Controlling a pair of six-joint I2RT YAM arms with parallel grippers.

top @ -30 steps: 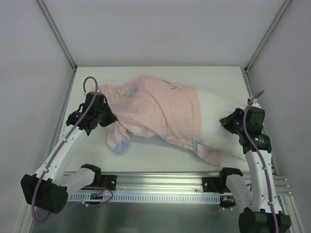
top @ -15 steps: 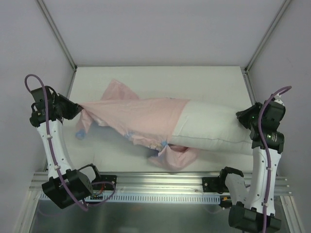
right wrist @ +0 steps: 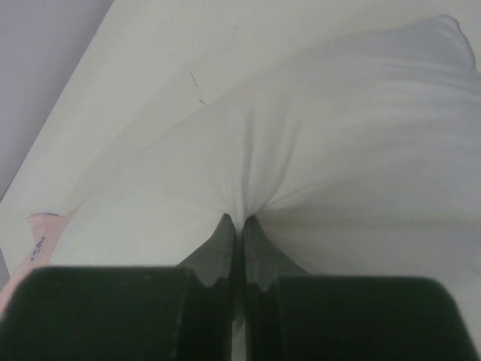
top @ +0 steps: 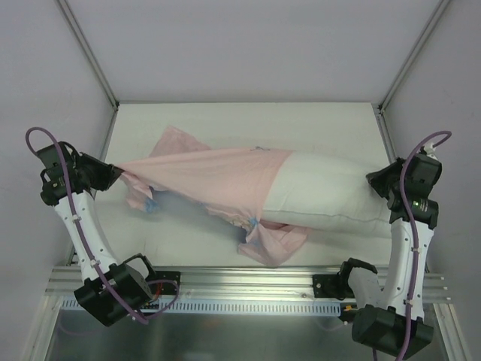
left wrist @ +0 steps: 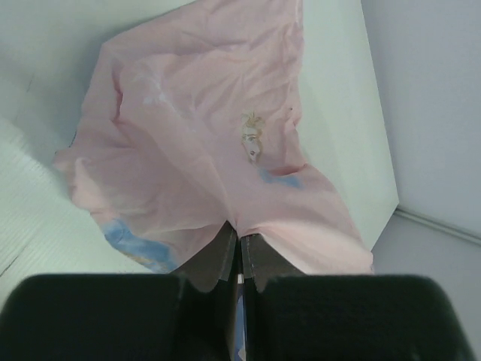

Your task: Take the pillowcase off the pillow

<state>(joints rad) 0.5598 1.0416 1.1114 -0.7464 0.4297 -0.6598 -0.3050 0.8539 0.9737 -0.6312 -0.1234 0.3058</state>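
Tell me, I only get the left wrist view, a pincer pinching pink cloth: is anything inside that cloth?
Observer: Yes, the top view shows the pillowcase covering the left part of a white pillow; the rest is bare.
Operator: Is anything holding the pillow?
Observer: The right pincer is shut on its bare right end.
Operator: Is the cloth slack?
Observer: No, it runs taut from the left pincer to the pillow.

White tabletop (top: 316,120), grey enclosure walls (top: 248,45), aluminium rail (top: 248,280) along near edge
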